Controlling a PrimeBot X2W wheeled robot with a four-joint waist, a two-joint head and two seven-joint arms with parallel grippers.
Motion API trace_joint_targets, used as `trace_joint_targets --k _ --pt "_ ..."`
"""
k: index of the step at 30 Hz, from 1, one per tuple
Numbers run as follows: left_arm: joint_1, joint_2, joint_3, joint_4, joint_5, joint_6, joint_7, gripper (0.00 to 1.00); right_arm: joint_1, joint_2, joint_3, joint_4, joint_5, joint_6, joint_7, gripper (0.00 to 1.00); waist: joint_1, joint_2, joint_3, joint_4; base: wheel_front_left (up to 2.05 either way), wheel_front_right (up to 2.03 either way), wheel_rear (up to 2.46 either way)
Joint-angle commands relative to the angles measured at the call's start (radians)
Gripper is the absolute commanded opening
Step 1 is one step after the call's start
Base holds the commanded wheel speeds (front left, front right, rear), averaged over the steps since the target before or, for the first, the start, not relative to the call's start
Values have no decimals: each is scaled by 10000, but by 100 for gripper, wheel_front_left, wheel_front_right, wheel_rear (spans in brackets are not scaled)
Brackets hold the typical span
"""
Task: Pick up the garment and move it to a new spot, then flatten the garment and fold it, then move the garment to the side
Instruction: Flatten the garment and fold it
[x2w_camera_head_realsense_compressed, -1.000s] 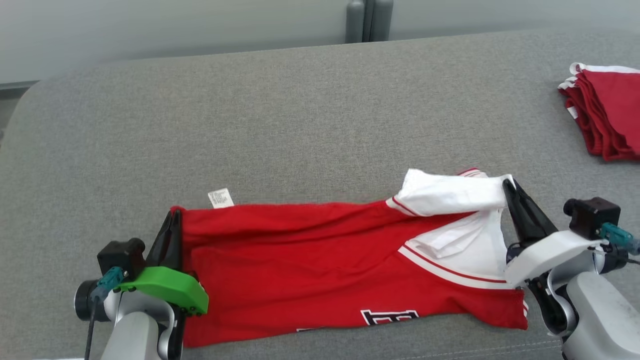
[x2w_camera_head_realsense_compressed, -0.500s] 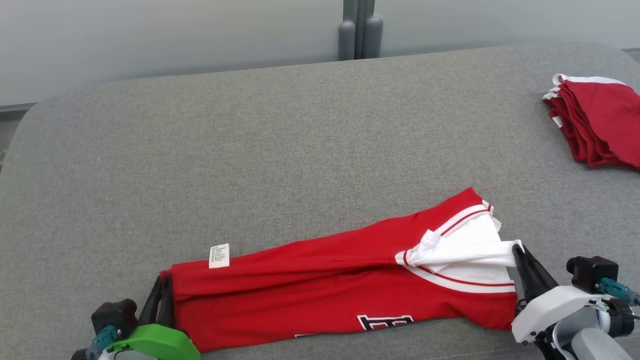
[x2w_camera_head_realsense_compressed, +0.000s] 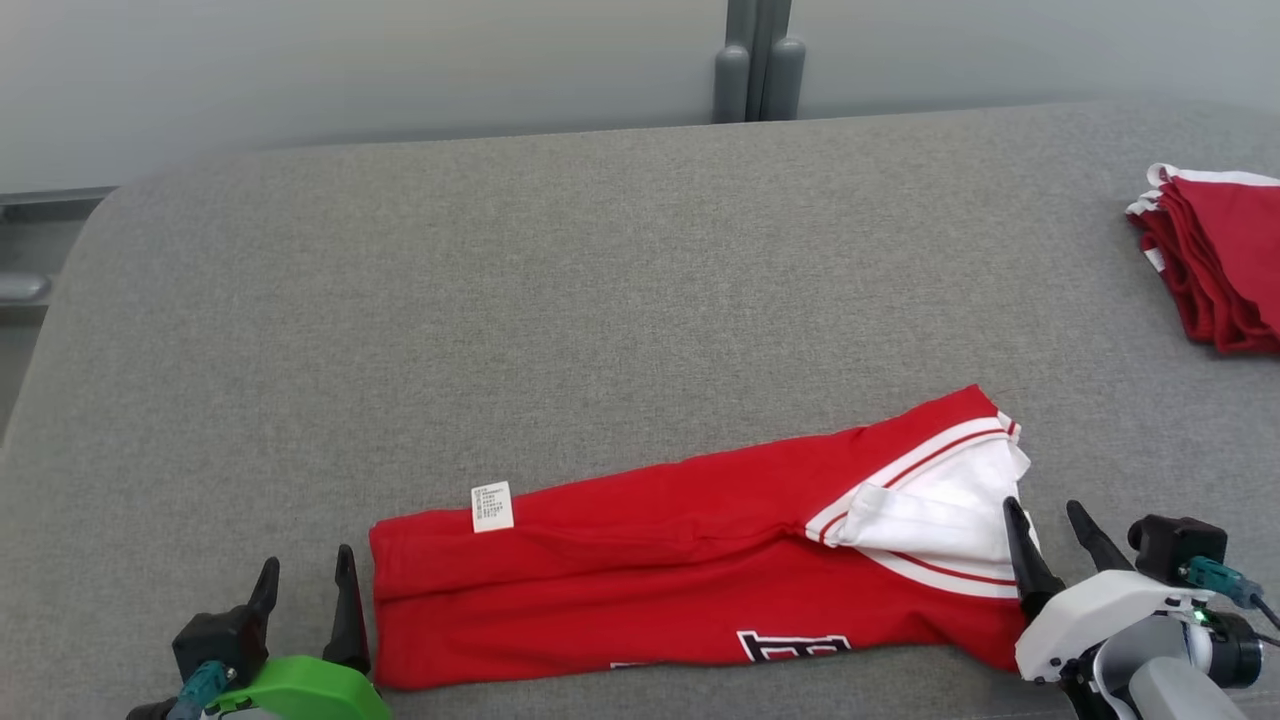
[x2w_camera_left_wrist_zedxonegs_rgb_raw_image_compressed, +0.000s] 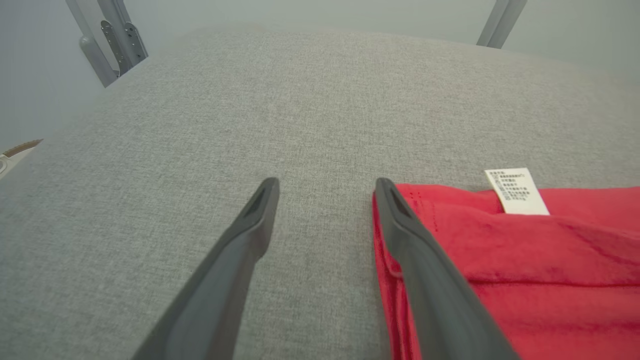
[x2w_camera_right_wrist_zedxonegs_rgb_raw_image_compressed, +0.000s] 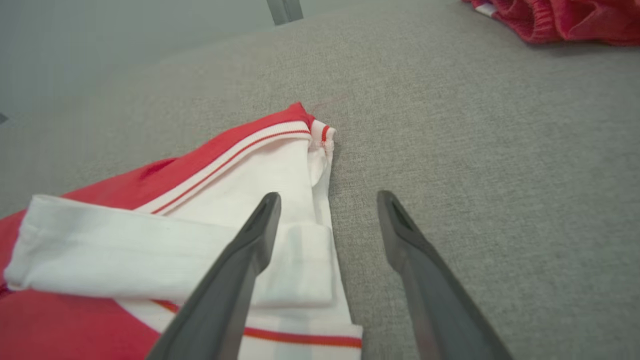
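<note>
Near edge of the grey cushion (x2w_camera_head_realsense_compressed: 600, 300): the garment (x2w_camera_head_realsense_compressed: 680, 580) lies here as a long red band folded lengthwise, its right end angling away from the robot.
Left gripper (x2w_camera_head_realsense_compressed: 305, 562): fingers spread wide, with only bare cushion between them. In the left wrist view one finger runs right along the garment's end, touching or just beside it, I can't say which.
Right gripper (x2w_camera_head_realsense_compressed: 1042, 508): fingers spread too, straddling the edge of the white flap (x2w_camera_right_wrist_zedxonegs_rgb_raw_image_compressed: 150, 245), one finger over white cloth and the other over cushion. Nothing pinched.
Why there: one gripper at each end suits a two-handed fold, I'd say, with both ends in easy reach for the next grasp.
Care label (x2w_camera_head_realsense_compressed: 491, 506): poking out past the far long edge, flat on the cushion.
Trouble spot: that white flap is doubled over itself and the right end sits skewed, so I'd expect some smoothing before another fold.
Red stack (x2w_camera_head_realsense_compressed: 1225, 260): folded garments at the far right, well apart, likely the side pile.
In the way: nothing lies between garment and stack.
</note>
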Motion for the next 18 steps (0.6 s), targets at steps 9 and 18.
trace_joint_targets --k 9,18 --pt "-278 14 -374 -309 -162 29 4 100 -867 516 537 2082 178 -7 150 100 1 0 405 609 0 0 0" --pt "-155 12 -391 -621 -182 68 4 100 -1321 -83 378 3134 503 -74 86 0 1 0 358 643 0 0 0"
